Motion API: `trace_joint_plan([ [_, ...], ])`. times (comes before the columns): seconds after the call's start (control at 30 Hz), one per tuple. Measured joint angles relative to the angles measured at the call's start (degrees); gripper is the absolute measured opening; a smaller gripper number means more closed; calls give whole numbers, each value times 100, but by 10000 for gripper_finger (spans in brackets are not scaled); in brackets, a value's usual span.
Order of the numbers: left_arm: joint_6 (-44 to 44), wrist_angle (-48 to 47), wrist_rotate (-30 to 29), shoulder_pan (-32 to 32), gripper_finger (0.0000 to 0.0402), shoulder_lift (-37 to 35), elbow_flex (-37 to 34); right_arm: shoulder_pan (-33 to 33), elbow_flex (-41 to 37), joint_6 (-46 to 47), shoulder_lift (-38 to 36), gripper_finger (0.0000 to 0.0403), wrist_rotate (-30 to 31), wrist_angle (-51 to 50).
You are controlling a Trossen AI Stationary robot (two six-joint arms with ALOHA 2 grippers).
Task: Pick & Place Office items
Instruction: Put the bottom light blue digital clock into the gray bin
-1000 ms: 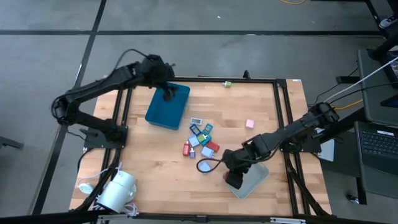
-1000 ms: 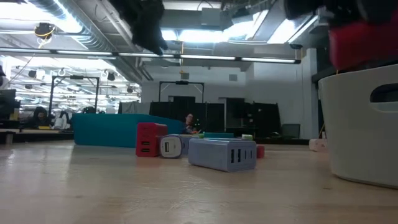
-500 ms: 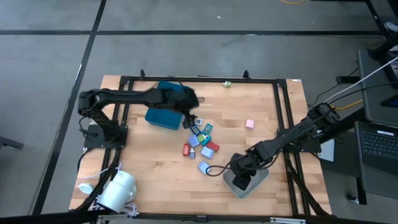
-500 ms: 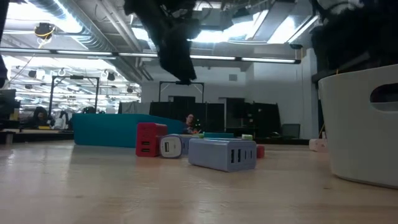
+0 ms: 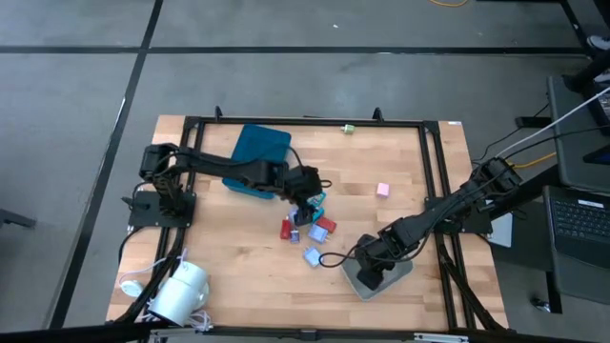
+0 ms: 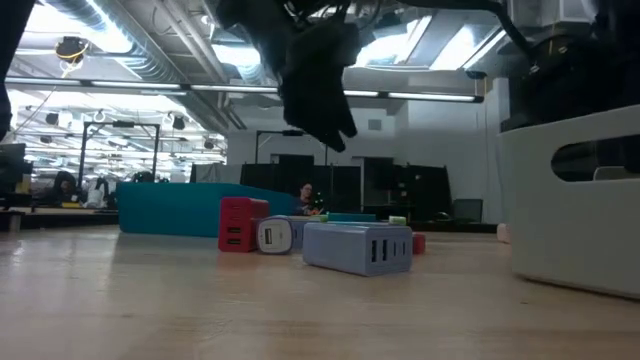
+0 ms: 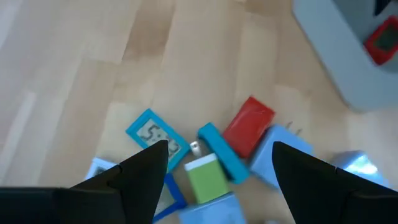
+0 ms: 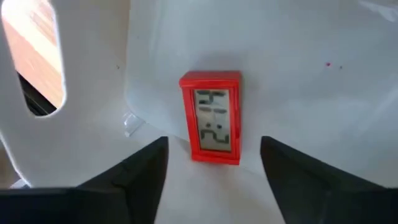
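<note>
Hovering open-fingered, left end effector (image 7: 214, 162) over crowded green block (image 7: 207, 180), right end effector (image 8: 211, 155) released above red clock (image 8: 211, 117) in grey tray (image 5: 393, 276); risking nudging neighbours.

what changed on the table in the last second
The left gripper swung from over the teal tray to above the pile of small items, jaws open. The right gripper went down into the grey tray and let go of the red clock, which now lies inside. The teal tray and the pile stayed put.

A teal tray (image 5: 255, 154) and grey tray (image 5: 386, 279) sit well apart.
</note>
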Motion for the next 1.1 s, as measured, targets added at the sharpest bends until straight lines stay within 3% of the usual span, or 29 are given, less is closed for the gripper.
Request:
trace_joint_plan([
  [0.13,-677,-38,-56,-2,281,4,38,-2,0,193,0,287,170,12],
  [0.33,-864,-114,130,44,281,543,179,-2,0,337,0,283,413,137],
  [0.77,-102,-2023,-308,-43,281,2161,2298,13,2,330,2,280,451,234],
  [1.1,-436,-2000,-205,-25,281,2216,2243,15,2,318,0,280,428,309],
])
